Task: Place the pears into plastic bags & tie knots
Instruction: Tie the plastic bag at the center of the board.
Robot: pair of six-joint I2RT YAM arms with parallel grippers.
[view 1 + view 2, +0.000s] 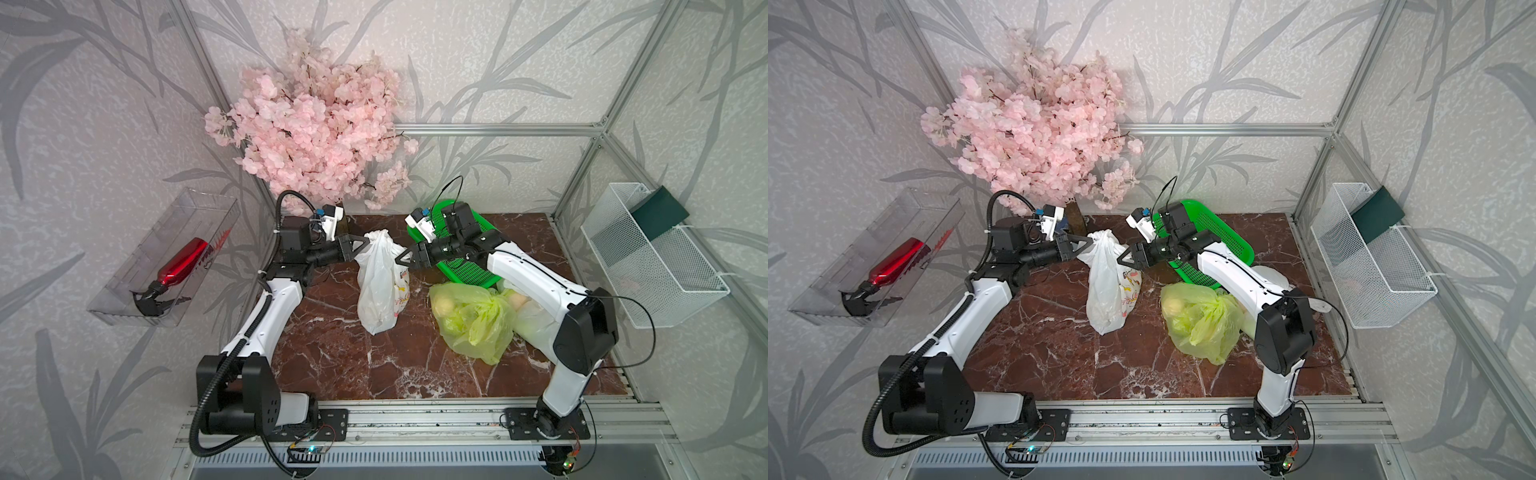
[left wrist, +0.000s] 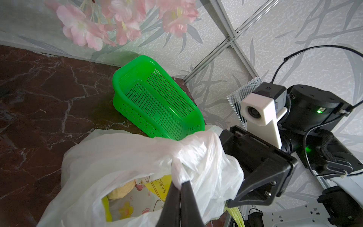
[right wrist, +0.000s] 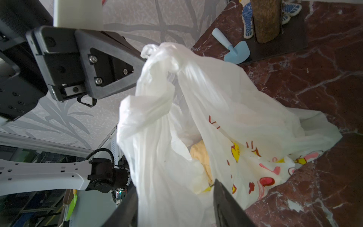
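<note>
Bag [image 1: 380,291] on red marble tabletop [image 1: 332,353].

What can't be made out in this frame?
- Pear count in the white cartoon-printed plastic bag: right wrist view shows one yellowish fruit; film hides others.
- Second white plastic bag: both top views, mostly behind the right arm.
- Translucent yellow-green plastic bag contents: top views, blurred by crinkled film.

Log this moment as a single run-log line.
left claw: shut on white cartoon-print bag handle | right claw: open, straddling bag side | pear: inside bag | yellow-green bag: lying on table, apart
</note>
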